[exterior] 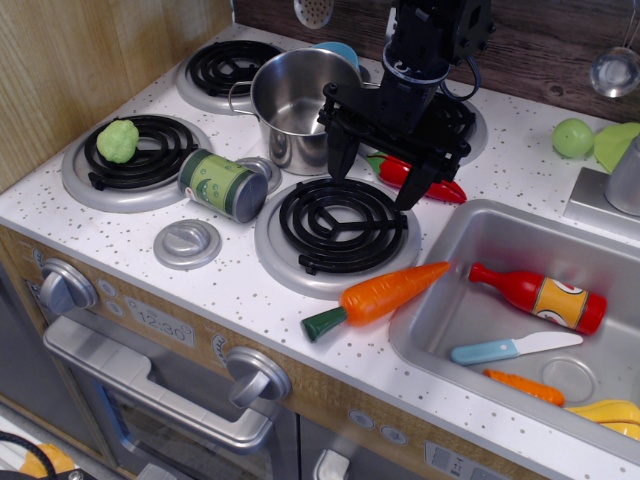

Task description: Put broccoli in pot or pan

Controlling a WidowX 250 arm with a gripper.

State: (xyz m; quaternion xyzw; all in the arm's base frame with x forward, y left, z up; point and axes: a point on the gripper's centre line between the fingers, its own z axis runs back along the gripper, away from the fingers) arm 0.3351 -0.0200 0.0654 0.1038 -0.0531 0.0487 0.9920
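Observation:
The broccoli (118,140) is a small light green lumpy toy lying on the front left burner (138,160). The shiny steel pot (295,105) stands between the burners in the middle of the stovetop, and no toy shows inside it. My black gripper (377,170) hangs open and empty above the front right burner (340,225), just right of the pot and far right of the broccoli. Its two fingers (340,150) point down and stand wide apart.
A green-labelled can (222,185) lies on its side between broccoli and pot. A red pepper (420,178) lies behind the gripper. A carrot (375,298) lies at the sink's (480,235) edge. The sink holds a red bottle (540,297) and a knife. A smooth green ball (573,138) sits far right.

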